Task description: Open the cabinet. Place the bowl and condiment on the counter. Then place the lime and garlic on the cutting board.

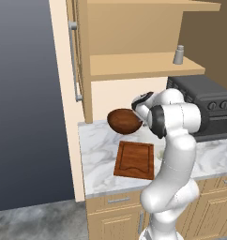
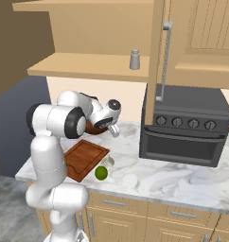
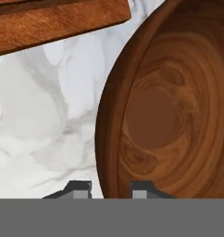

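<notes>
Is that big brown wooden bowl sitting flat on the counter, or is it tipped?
Sitting flat. The round dark reddish-brown wooden bowl sits upright on the white marble counter, its rim between the gripper's open fingers.

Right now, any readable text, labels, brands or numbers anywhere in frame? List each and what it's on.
None readable.
Oven: four knobs on the front panel, no legible markings.
Condiment on the cabinet shelf: plain grey, no label.
Bowl, its rim between the hand's open fingers: wood grain only.
Cutting board, lime, counter: no print.
</notes>
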Robot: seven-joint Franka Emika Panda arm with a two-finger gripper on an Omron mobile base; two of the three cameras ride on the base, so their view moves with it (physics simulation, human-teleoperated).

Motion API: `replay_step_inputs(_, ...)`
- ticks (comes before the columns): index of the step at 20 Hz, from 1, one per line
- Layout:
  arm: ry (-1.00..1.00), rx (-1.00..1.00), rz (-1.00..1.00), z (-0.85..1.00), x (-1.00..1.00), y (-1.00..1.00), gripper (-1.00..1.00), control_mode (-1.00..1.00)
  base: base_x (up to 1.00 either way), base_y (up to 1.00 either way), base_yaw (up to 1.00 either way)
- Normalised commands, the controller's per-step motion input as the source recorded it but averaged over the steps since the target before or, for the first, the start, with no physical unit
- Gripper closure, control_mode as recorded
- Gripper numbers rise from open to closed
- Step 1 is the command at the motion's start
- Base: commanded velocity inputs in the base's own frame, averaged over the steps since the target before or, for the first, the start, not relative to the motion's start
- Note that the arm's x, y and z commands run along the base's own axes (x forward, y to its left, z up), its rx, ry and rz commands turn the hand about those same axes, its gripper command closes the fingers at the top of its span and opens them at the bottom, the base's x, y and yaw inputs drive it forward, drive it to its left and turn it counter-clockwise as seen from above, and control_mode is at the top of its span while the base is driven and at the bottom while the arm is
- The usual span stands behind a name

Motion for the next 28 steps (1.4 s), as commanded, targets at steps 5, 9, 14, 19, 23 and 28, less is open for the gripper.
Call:
replay_step_inputs(5, 0.0, -0.01, 0.0, 0.86, -0.46, 0.08, -1.0, -1.0, 0.0, 0.0, 0.0)
replay_step_inputs(9, 0.0, -0.07, 0.0, 1.0, -0.49, 0.21, -1.0, -1.0, 0.0, 0.0, 0.0)
replay_step_inputs(14, 0.05, -0.02, 0.0, 0.84, -0.82, 0.18, -1.0, -1.0, 0.0, 0.0, 0.0)
replay_step_inputs(19, 0.01, -0.03, -0.01, 0.51, -1.0, 0.03, -1.0, -1.0, 0.0, 0.0, 0.0)
replay_step_inputs(23, -0.01, -0.06, 0.0, 0.46, -1.0, 0.0, -1.0, -1.0, 0.0, 0.0, 0.0)
replay_step_inputs(28, -0.09, -0.1, 0.0, 0.54, -1.0, -0.04, -1.0, -1.0, 0.0, 0.0, 0.0)
